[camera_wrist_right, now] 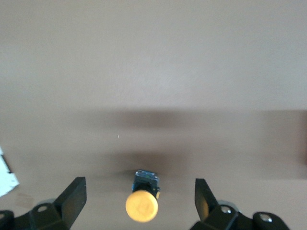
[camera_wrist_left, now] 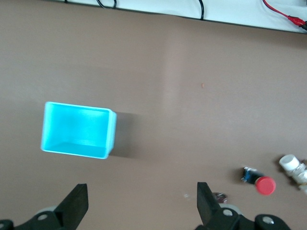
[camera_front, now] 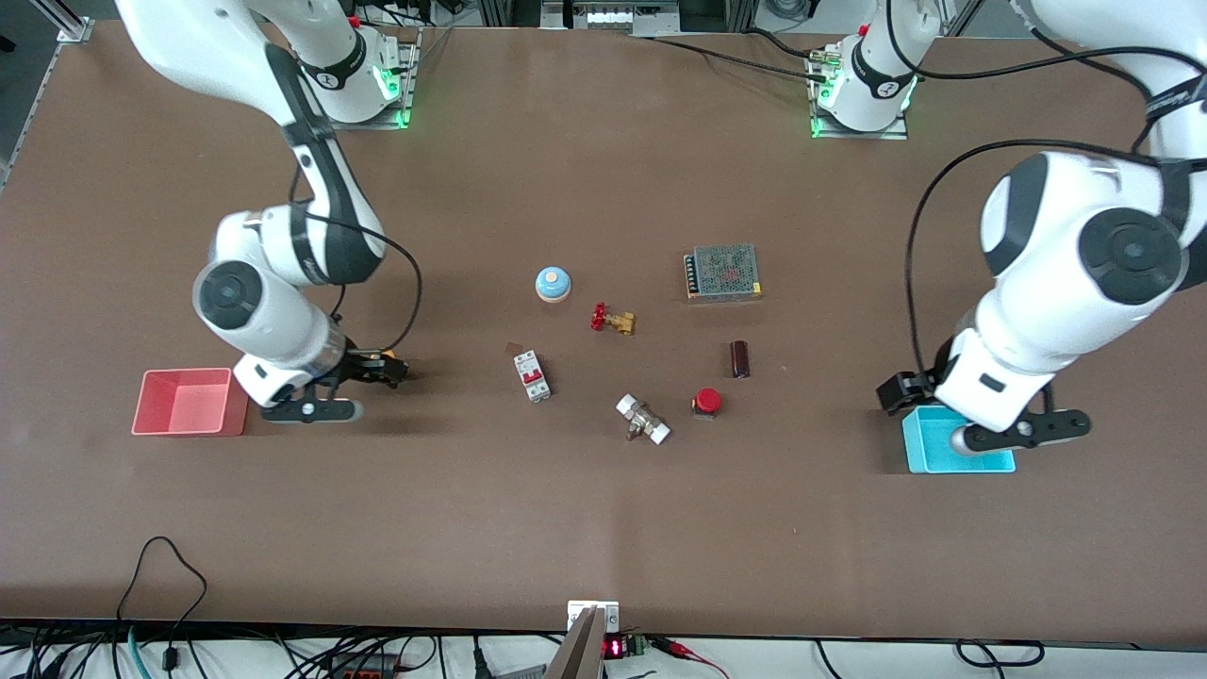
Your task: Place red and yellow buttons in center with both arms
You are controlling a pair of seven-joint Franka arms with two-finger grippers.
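The yellow button (camera_wrist_right: 142, 205) lies on the brown table well below the open fingers of my right gripper (camera_wrist_right: 140, 191), touching neither. In the front view this gripper (camera_front: 379, 368) is well above the table beside the pink bin (camera_front: 151, 404), with a bit of the orange cap (camera_front: 391, 356) showing at its tips. The red button (camera_front: 707, 402) stands on the tabletop (camera_front: 603, 528) toward the middle; it also shows in the left wrist view (camera_wrist_left: 265, 186). My left gripper (camera_front: 901, 389) is open and empty (camera_wrist_left: 142, 196) next to the cyan bin (camera_front: 929, 453), apart from the red button.
Around the middle lie a light-blue dome (camera_front: 553, 283), a brass valve with red handwheel (camera_front: 613, 319), a white circuit breaker (camera_front: 533, 375), a metal fitting (camera_front: 643, 420), a dark brown block (camera_front: 740, 358) and a mesh-topped power supply (camera_front: 723, 272). The cyan bin (camera_wrist_left: 53, 143) looks empty.
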